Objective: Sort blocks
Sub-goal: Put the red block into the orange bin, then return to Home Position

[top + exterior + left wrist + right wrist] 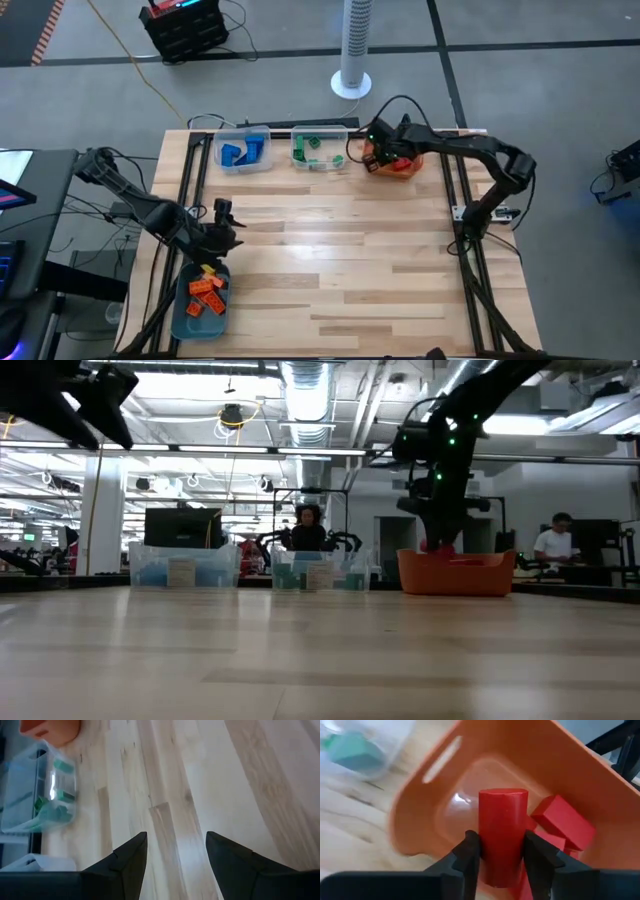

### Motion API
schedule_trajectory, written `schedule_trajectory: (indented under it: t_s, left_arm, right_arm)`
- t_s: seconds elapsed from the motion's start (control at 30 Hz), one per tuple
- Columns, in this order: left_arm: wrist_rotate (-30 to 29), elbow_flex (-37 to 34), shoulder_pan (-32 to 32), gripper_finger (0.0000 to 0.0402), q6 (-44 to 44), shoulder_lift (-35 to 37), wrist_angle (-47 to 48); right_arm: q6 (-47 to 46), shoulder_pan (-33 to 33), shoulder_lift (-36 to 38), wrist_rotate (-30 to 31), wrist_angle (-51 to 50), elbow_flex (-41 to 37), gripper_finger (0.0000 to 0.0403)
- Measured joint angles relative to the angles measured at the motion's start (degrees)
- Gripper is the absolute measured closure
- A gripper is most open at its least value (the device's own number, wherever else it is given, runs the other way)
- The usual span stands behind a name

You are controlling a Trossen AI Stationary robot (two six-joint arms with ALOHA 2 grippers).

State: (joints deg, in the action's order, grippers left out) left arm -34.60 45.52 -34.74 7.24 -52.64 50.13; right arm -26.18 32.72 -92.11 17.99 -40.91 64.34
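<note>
Right gripper [500, 862] down inside the orange bin [530, 765] at the far right corner of the table [350, 270], fingers [465, 855] on both sides of a red block [502, 832]; jaws opening, block upright between the pads. More red blocks [562, 820] lying just beside it on the bin floor, toward the bin's far wall. Seen from above, right gripper [385, 150] over that same bin [400, 170], close against the table's far edge.

Left gripper [176, 851] hanging above bare wood near the left edge, jaws apart, nothing between them. From overhead, left gripper [222, 225] just beyond the teal bin [185, 315] at the near left corner, which carries orange blocks [208, 290].

Along the far edge, left of the orange bin: a clear bin [322, 158] with green blocks [312, 148], then another clear bin [240, 160] with blue blocks [240, 152]. Three far bins nearly side by side, small gaps between.

Wide stretch of open tabletop across the middle and the near right, well apart from either arm.
</note>
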Motion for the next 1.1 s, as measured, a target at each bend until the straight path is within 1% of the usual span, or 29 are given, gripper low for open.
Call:
schedule_trajectory:
  t_s: [0.1, 0.2, 0.33, 0.43, 0.53, 0.63, 0.7, 0.83, 0.93, 1.03, 1.1]
  left_arm:
    - [-0.1, 0.0, 0.9, 0.0205, -2.1, 2.7, -1.4]
    - [-0.2, 0.0, 3.5, 0.0205, -2.8, 7.0, -1.1]
    - [0.8, -0.1, 7.9, 0.0205, -2.9, 14.0, -1.3]
    - [1.3, -2.4, 10.5, 0.0205, -3.1, 19.3, -3.1]
    - [3.0, -6.3, 12.6, 0.0205, -3.9, 24.4, -7.3]
    - [6.4, -10.1, 14.3, 0.0205, -5.2, 28.8, -14.1]
    - [7.2, -12.1, 15.5, 0.0205, -5.3, 31.1, -15.8]
    - [7.2, -14.3, 18.2, 0.0205, -3.5, 33.1, -19.6]
    - [7.5, -17.0, 19.6, 0.0205, -1.9, 33.1, -32.0]
    - [8.1, -20.8, 20.2, 0.0205, -7.6, 32.6, -45.0]
    - [8.4, -23.7, 21.0, 0.0205, -11.1, 31.7, -51.9]
  right_arm:
    - [2.5, 1.3, -0.9, -0.1, 0.3, 0.0, 0.0238]
    - [4.6, 2.0, -0.6, -0.1, 1.5, 0.0, 0.0204]
    - [6.5, 2.3, 2.1, -0.1, 1.8, 0.0, 0.0172]
    - [7.9, 2.3, 5.7, -0.1, 0.9, 0.1, 0.0165]
    - [8.6, 1.8, 11.4, -0.1, 1.6, 0.1, 0.0165]
    - [10.8, -0.1, 17.5, -0.1, 5.2, 0.1, 0.0169]
    - [11.8, -1.5, 21.5, -0.1, 8.8, -1.0, 0.0173]
    - [12.6, -3.3, 30.5, -0.2, 17.3, -8.0, 0.018]
    - [11.3, -4.3, 36.5, -0.1, 24.4, -15.9, 0.0183]
    - [9.6, -5.6, 41.6, -0.1, 34.5, -24.5, 0.0184]
    - [9.2, -6.8, 44.1, -0.1, 42.4, -30.1, 0.0184]
